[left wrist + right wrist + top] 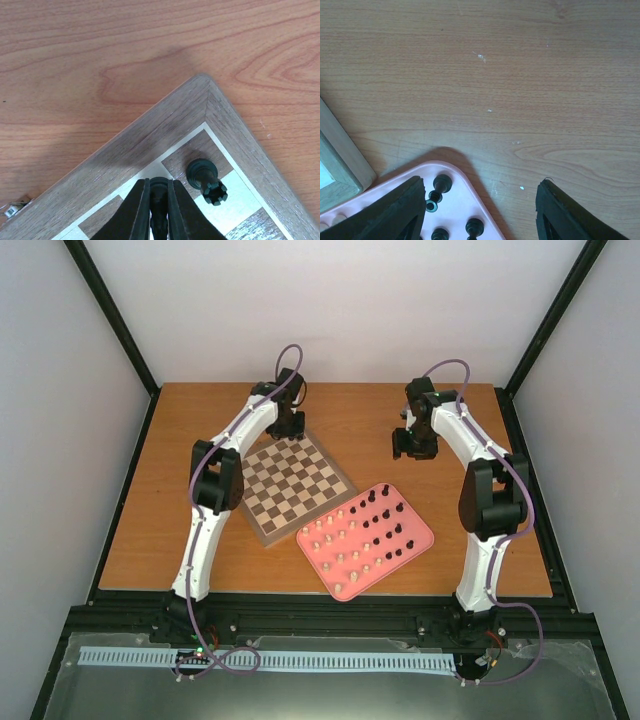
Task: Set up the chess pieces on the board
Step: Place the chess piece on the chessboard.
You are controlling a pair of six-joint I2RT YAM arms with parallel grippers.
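The board (298, 485) lies left of centre on the table. My left gripper (290, 428) is at its far corner, shut on a dark chess piece (159, 192) whose base is over a light square by the border. Right next to it a dark rook (206, 180) stands on the dark corner square of the board (150, 135). Dark chess pieces (385, 515) and cream ones (340, 545) stand in the pink tray (412, 550). My right gripper (410, 445) hangs open over bare wood just past the tray's far corner, fingertips (410, 200) wide apart and holding nothing.
The pink tray (455, 200) shows a corner with a few dark pieces (437, 190) in the right wrist view, with the board's edge (340, 150) at the left. Black frame posts and white walls ring the wooden table (200, 420).
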